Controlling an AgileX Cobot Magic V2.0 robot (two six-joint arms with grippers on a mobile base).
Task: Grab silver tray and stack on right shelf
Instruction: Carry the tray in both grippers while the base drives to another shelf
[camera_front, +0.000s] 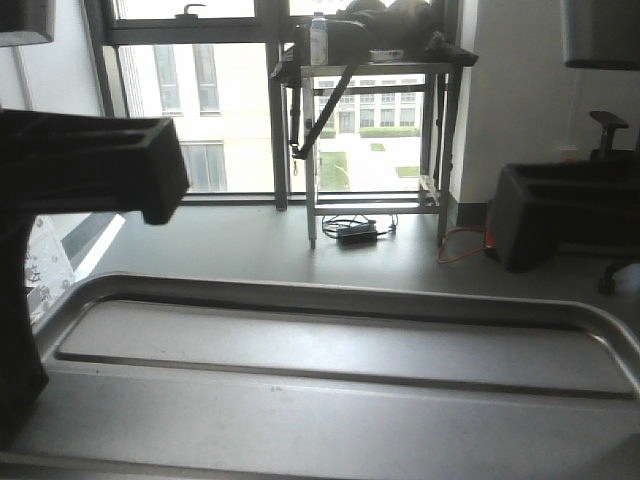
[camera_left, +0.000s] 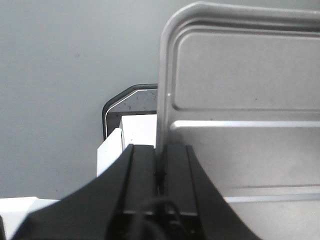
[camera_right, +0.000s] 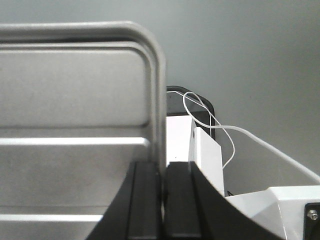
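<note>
Gripping shallow rectangular silver metal tray (camera_front: 330, 400) with two raised ribs, we hold both short ends: black left gripper (camera_left: 159, 148) pinched tight on left rim, black right gripper (camera_right: 163, 165) pinched tight on right rim. Long axis runs fingers to fingers, floor inboard of each. Neither arm nearer.

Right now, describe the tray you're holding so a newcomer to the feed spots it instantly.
In the front view, below the window and the steel table, the silver tray fills the foreground. The left gripper and right gripper pinch its short edges; two long raised ribs cross its floor.
</note>
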